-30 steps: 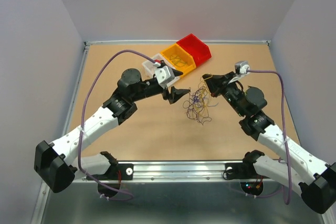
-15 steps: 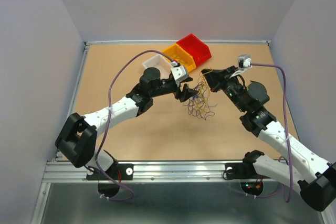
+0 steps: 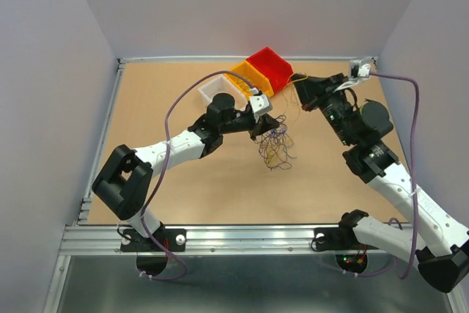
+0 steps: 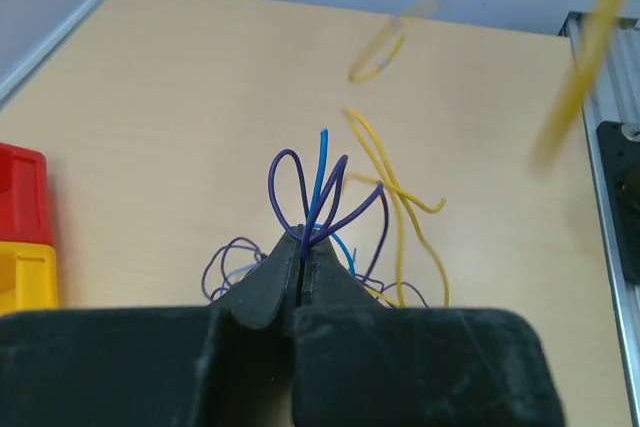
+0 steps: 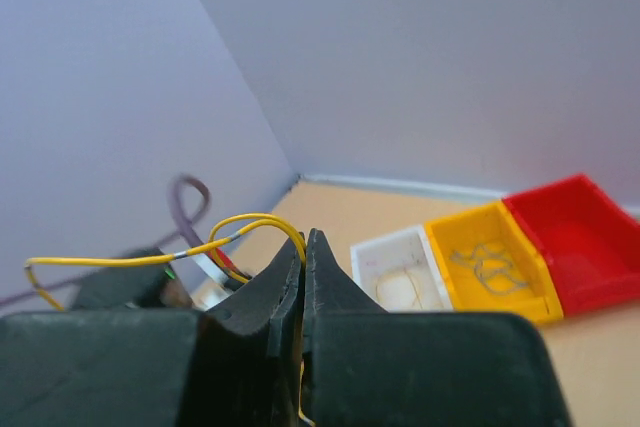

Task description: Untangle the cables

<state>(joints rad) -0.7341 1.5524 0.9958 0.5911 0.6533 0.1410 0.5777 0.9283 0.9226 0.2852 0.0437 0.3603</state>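
Note:
The cables (image 3: 275, 147) hang as a loose tangle of thin purple, blue and yellow wires above the table's middle. My left gripper (image 3: 261, 130) is at the tangle's top left edge. In the left wrist view it (image 4: 303, 238) is shut on purple and blue cables (image 4: 318, 192) that loop out past its tips. My right gripper (image 3: 299, 90) is raised near the red bin, away from the tangle. In the right wrist view it (image 5: 304, 239) is shut on one yellow cable (image 5: 232, 230), which arcs out to the left of its tips.
Three bins stand in a row at the back: red (image 3: 271, 66), yellow (image 3: 249, 78) holding coiled wires, and white (image 3: 218, 90). More yellow wires (image 4: 400, 192) hang loose ahead of the left fingers. The table's metal rail (image 3: 220, 236) runs along the near edge.
My left gripper moved right onto the tangle and shut on purple and blue wires. The right gripper drew back and up toward the far right with its yellow cable.

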